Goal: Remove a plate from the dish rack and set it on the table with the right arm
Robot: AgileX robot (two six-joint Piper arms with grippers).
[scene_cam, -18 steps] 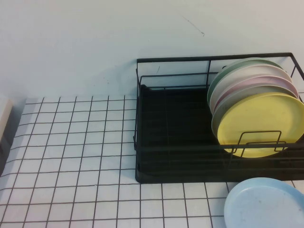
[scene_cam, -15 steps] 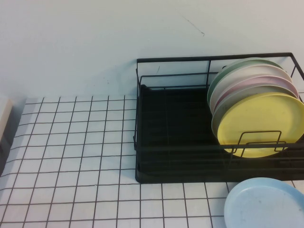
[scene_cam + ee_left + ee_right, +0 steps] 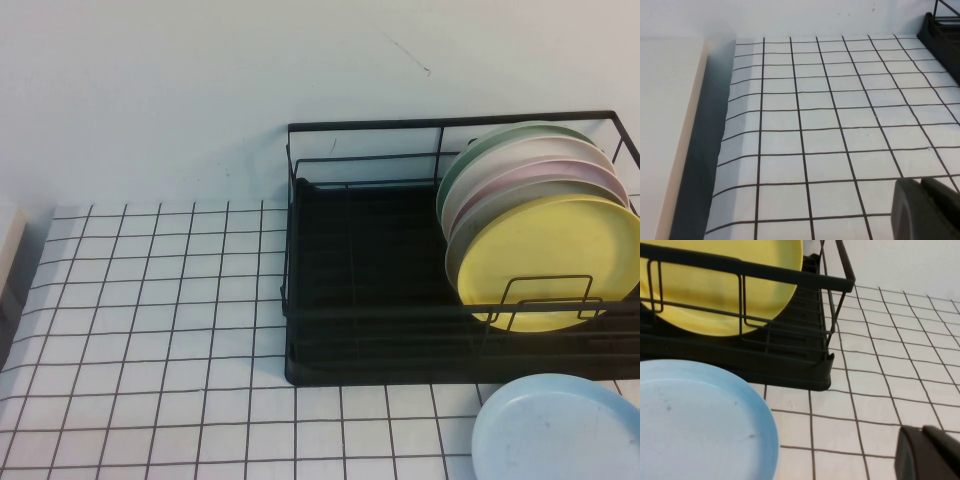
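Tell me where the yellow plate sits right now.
In the high view the yellow plate stands on edge at the right end of the dish rack, frontmost of the stacked plates, just behind the pale blue plate lying on the table.

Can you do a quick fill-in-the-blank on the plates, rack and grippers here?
1. The yellow plate stands in the ____.
2. The plate lying flat on the table in front of the rack is pale ____.
3. The right gripper hangs over the table with its fingers ____.
4. The left gripper is over the ____, far from the plates.

Missing words: rack; blue; shut; table
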